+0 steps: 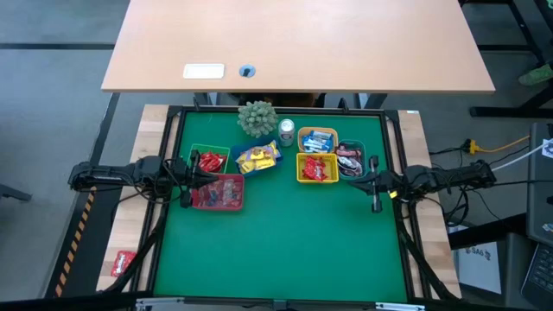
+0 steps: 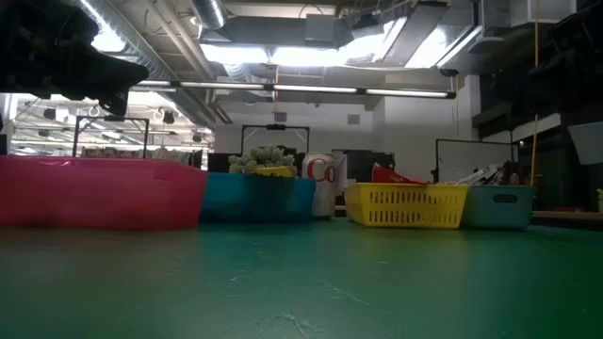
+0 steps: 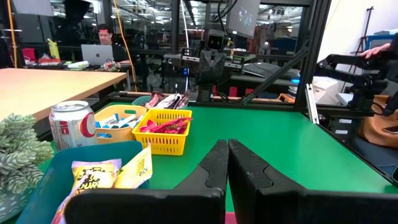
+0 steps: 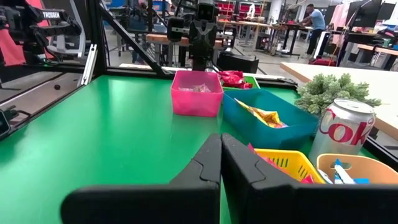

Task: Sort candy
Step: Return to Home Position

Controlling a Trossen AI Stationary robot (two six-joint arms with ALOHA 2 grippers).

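Observation:
The candy lies sorted in small bins at the far middle of the green mat (image 1: pixel 276 250). Red pieces (image 1: pixel 210 161) fill a green bin and yellow ones (image 1: pixel 257 158) a blue bin. Blue-and-white ones (image 1: pixel 318 139) lie in an orange bin, red ones (image 1: pixel 317 168) in a yellow bin (image 3: pixel 163 134) and dark ones (image 1: pixel 350 159) in a pale blue bin. A pink bin (image 1: pixel 219 193) holds mixed pieces. My left gripper (image 1: pixel 188 180) is shut, level at the mat's left edge beside the pink bin. My right gripper (image 1: pixel 373 184) is shut, level at the right edge near the pale blue bin.
A small green plant (image 1: pixel 257 117) and a silver can (image 1: pixel 286 130) stand behind the bins. A wooden desk (image 1: pixel 294 43) lies beyond the far edge. A red packet (image 1: pixel 123 262) lies on the wooden border at the near left. The mat's near half is bare.

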